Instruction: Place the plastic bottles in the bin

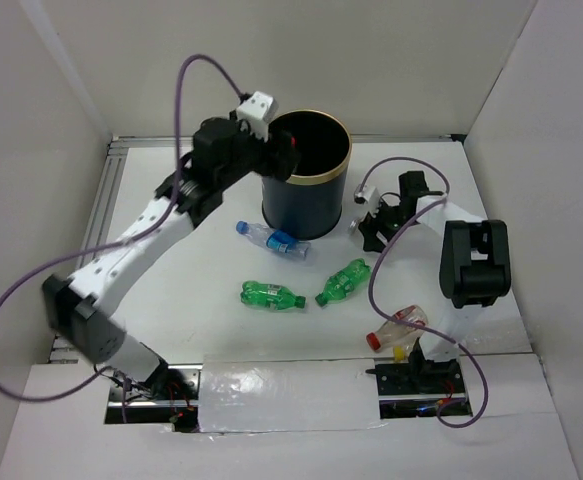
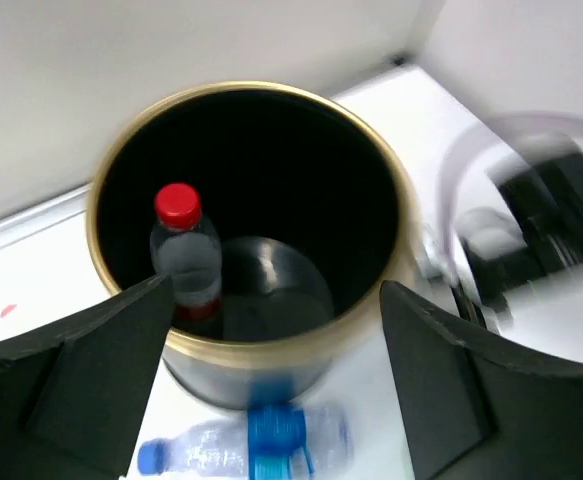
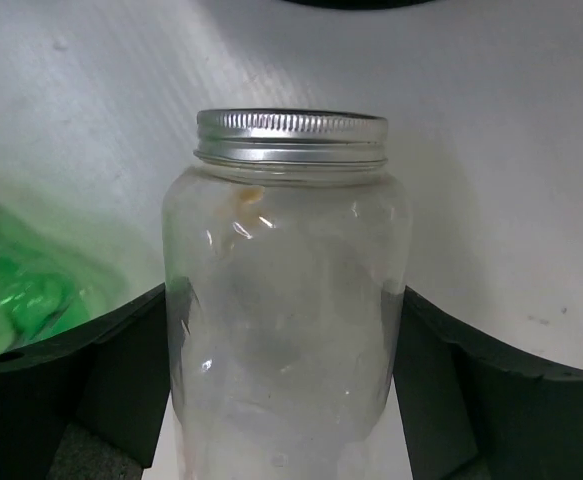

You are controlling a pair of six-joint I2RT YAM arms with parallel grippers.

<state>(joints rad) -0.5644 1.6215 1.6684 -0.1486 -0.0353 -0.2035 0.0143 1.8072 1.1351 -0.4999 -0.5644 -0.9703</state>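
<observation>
The dark bin (image 1: 306,190) with a gold rim stands at the back centre. In the left wrist view one red-capped clear bottle (image 2: 183,262) stands inside the bin (image 2: 271,358). My left gripper (image 1: 286,152) is open and empty above the bin's left rim (image 2: 271,330). My right gripper (image 1: 374,228), right of the bin, is shut on a clear jar with a silver lid (image 3: 286,300). On the table lie a blue-labelled bottle (image 1: 272,239), two green bottles (image 1: 271,295) (image 1: 343,282) and a red-capped bottle (image 1: 397,325).
White walls enclose the table on the left, back and right. The right arm's base and cables (image 1: 421,375) sit by the red-capped bottle at the near edge. Part of a green bottle (image 3: 11,295) shows left of the right gripper.
</observation>
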